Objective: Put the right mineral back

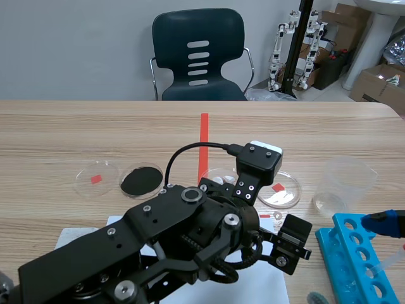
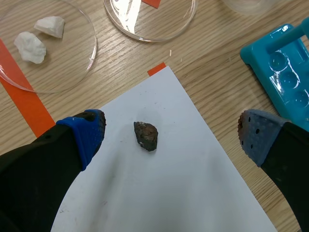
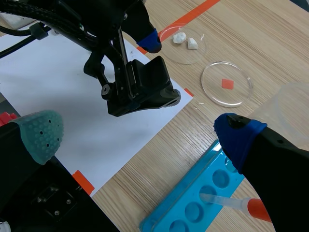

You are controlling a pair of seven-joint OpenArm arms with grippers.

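A small dark brown mineral [image 2: 146, 136] lies on the white paper sheet [image 2: 193, 193]. My left gripper [image 2: 171, 133] hangs open over it, with the stone between the fingers and nearer the blue-padded one [image 2: 87, 130]. Ahead of it, a petri dish [image 2: 46, 46] holds two white mineral pieces, and beside that is a dish with only a red mark [image 2: 149, 17]. In the scene view the left arm hides the stone. My right gripper [image 3: 140, 135] stands open and holds nothing, above the paper's edge and a blue rack [image 3: 193, 203].
A dish of black powder [image 1: 140, 181] and another red-marked dish [image 1: 96, 178] sit at the left. A clear plastic cup [image 1: 345, 183] stands behind the blue rack [image 1: 357, 259], which carries a pipette [image 3: 236, 203]. The left arm's gripper [image 3: 140, 89] fills the space ahead of the right one.
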